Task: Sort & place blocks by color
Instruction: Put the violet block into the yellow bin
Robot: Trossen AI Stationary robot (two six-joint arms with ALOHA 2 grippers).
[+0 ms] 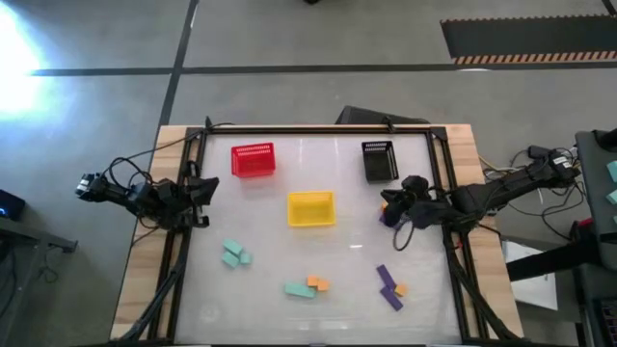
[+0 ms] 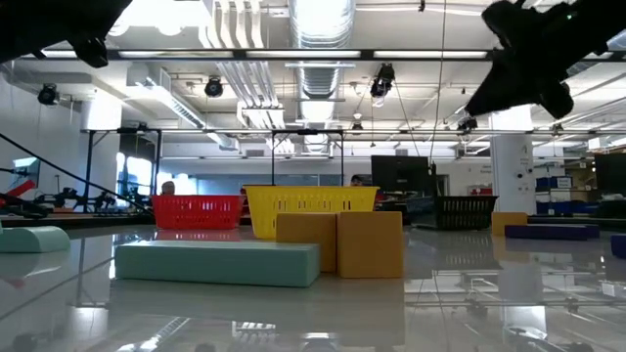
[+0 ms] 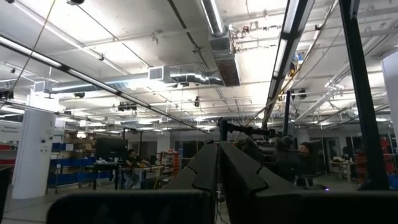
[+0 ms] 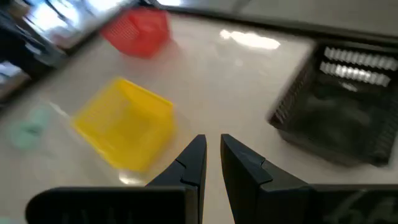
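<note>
Hardly begun, I'd say: the blocks [image 1: 310, 286] lie loose on the table's near side, in front of the yellow basket [image 1: 311, 209] (none visibly inside). The right gripper [image 4: 211, 158] hangs between that basket and the black basket [image 1: 379, 161], fingers a sliver apart, seemingly pinching nothing. The left gripper [image 3: 219, 163], parked well off, is pressed together.

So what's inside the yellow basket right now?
From above, the yellow basket shows only its own yellow floor, with no block visible in it. In the low view its mesh wall hides the inside, and the orange blocks stand in front of it, not in it.
</note>
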